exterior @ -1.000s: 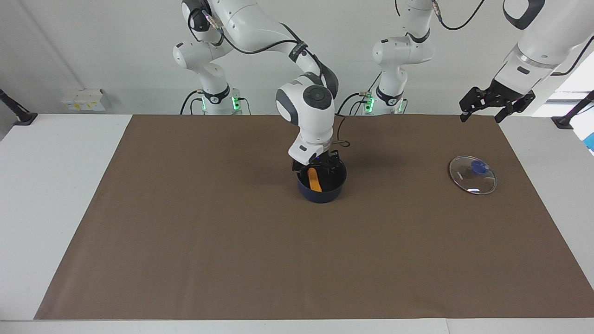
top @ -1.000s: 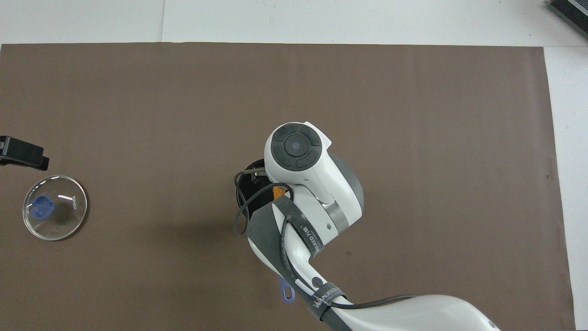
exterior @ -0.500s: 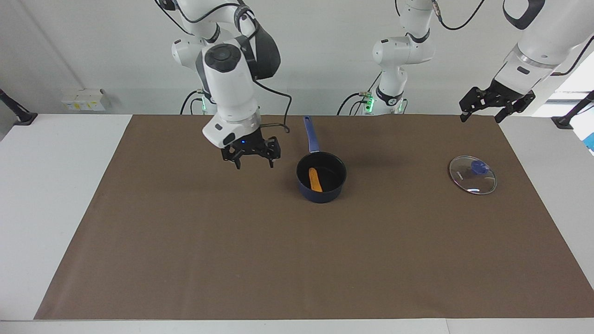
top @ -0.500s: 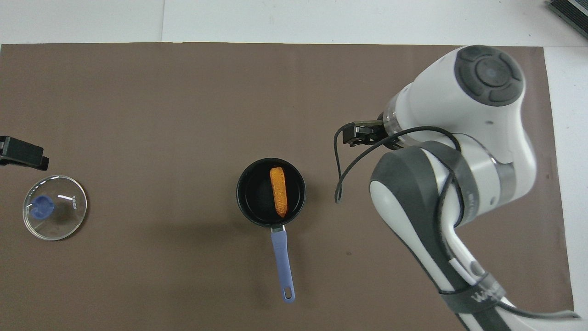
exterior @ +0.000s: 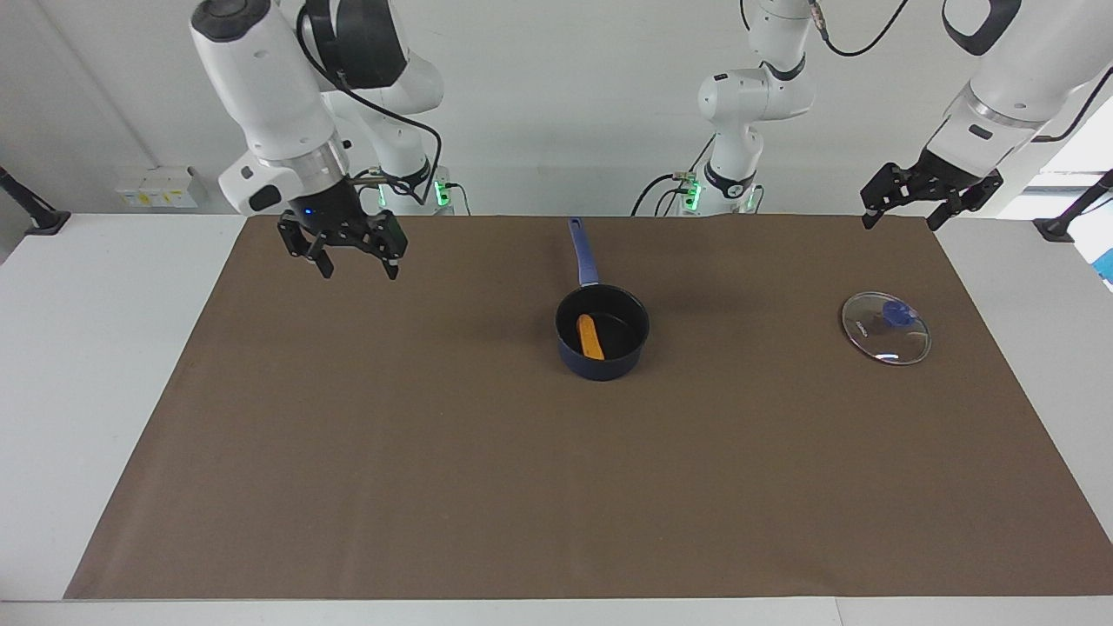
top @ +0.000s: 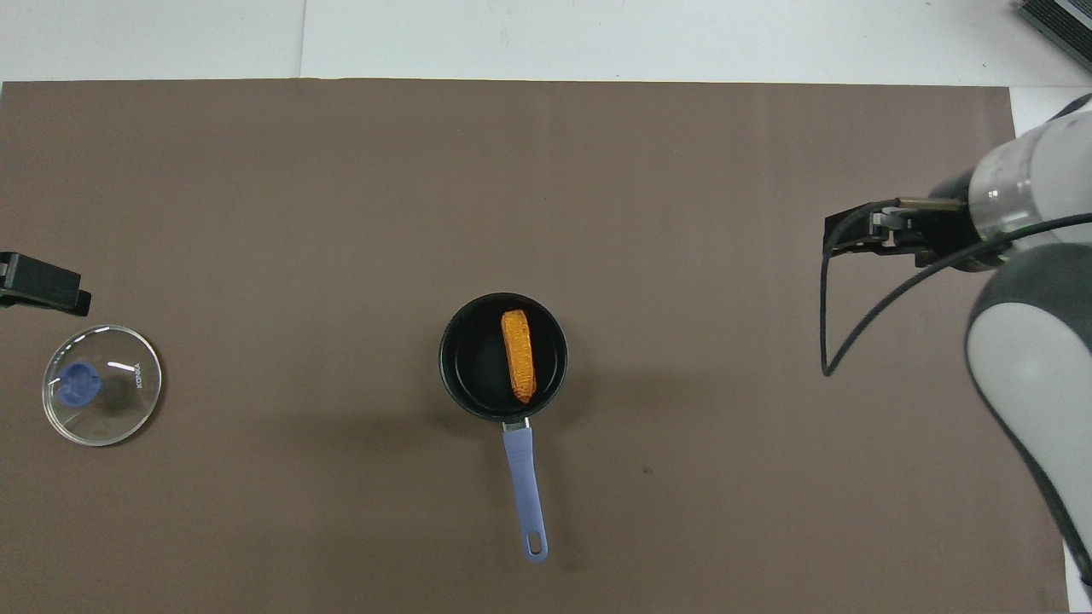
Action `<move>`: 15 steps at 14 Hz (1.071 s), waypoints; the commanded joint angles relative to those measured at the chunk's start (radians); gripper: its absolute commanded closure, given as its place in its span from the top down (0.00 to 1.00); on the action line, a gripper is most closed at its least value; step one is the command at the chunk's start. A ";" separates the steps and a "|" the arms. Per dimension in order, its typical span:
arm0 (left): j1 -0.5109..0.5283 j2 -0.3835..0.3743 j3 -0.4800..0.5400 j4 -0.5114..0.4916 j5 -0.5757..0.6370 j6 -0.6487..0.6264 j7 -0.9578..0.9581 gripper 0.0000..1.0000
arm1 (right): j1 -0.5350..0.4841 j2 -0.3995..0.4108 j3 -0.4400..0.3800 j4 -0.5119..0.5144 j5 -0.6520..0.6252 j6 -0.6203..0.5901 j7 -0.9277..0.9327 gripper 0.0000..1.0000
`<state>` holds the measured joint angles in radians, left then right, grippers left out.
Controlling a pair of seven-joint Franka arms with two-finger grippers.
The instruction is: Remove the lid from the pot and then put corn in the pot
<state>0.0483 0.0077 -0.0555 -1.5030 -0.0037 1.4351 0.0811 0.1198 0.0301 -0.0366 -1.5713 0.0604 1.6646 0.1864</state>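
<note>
We see the corn (exterior: 590,336) in the pot (exterior: 602,333), well apart from our empty, open right gripper (exterior: 351,263); our open left gripper (exterior: 903,215) hangs near the lid (exterior: 886,328).

- the facing view looks from high across the table (exterior: 52,365) toward the robots, whose bases stand along its top edge, and takes in the whole brown mat (exterior: 556,487).
- the overhead view looks steeply down from above the robots' own end, facing forward, and sits nearer, so the mat (top: 341,188) fills almost all of it.
- both views share the mat's middle with the pot (exterior: 603,349) (top: 465,375) and the lid (exterior: 869,343) (top: 115,409), turned half a turn from one another.
- the pot's handle points up in the facing view and down in the overhead view.
</note>
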 commanded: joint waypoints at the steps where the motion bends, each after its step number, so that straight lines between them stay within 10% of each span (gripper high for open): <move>1: 0.004 -0.009 -0.004 0.004 0.011 -0.019 -0.004 1.00 | -0.052 -0.045 0.006 0.040 -0.007 -0.100 -0.070 1.00; 15: -0.011 -0.009 -0.013 0.006 0.008 -0.021 -0.015 1.00 | -0.098 -0.179 -0.034 0.001 -0.073 -0.226 -0.151 1.00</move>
<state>0.0454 0.0076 -0.0661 -1.5030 -0.0037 1.4351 0.0800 0.0284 -0.1343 -0.0778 -1.5491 0.0252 1.4324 0.0635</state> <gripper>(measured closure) 0.000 0.000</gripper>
